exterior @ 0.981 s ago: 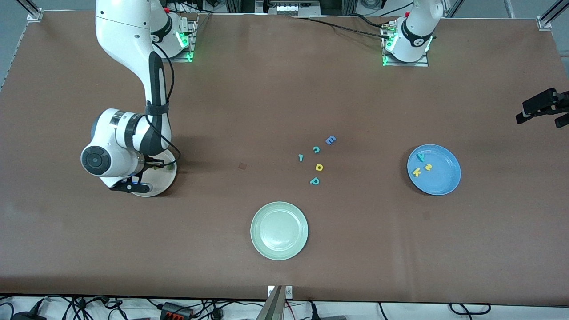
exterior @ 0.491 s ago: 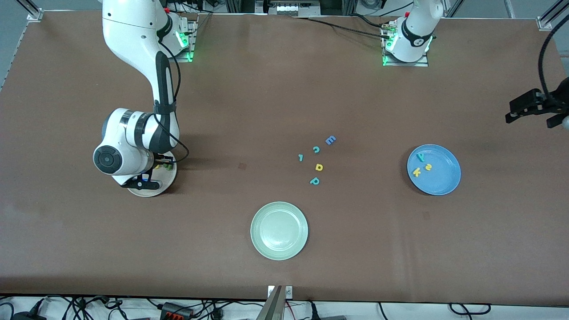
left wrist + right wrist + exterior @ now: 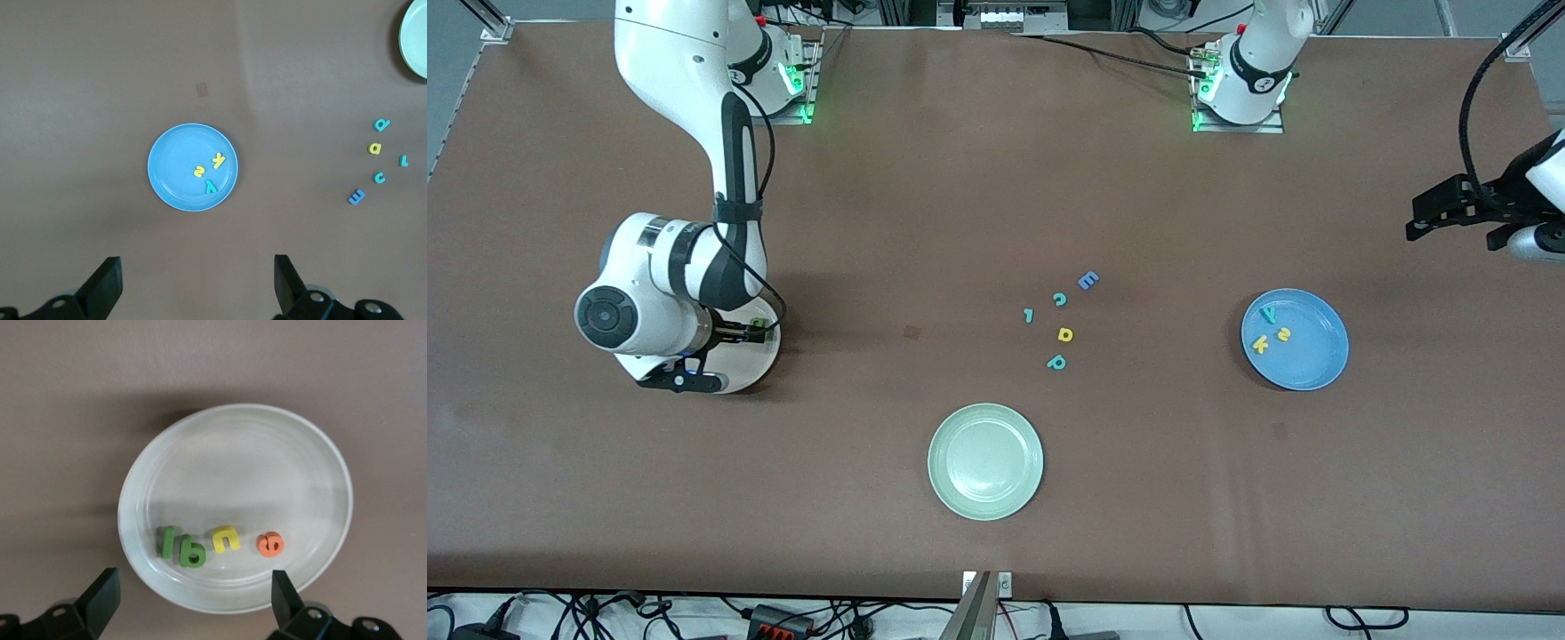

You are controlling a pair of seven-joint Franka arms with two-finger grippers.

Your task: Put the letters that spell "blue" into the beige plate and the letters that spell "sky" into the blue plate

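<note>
The beige plate (image 3: 233, 453) holds the dark green l (image 3: 167, 542), light green b (image 3: 192, 552), yellow u (image 3: 226, 538) and orange e (image 3: 271, 544) in a row. My right gripper (image 3: 192, 603) hovers open over that plate's rim, holding nothing. In the front view the right gripper (image 3: 711, 356) covers most of the beige plate (image 3: 751, 363). The blue plate (image 3: 1312, 360) holds the teal y (image 3: 1268, 312), yellow s (image 3: 1283, 334) and yellow k (image 3: 1260, 344). My left gripper (image 3: 1458, 222) hangs open and empty, high over bare table at the left arm's end. Its wrist view shows the blue plate (image 3: 173, 163).
A pale green plate (image 3: 985, 461) sits nearest the front camera, mid-table. Loose letters lie between the plates: a blue E (image 3: 1088, 280), a teal c (image 3: 1059, 299), a small teal letter (image 3: 1029, 315), a yellow a (image 3: 1064, 334) and a teal p (image 3: 1056, 362).
My right gripper has opened over the beige plate, rising a little. My left gripper has come in from the table's end toward the middle.
</note>
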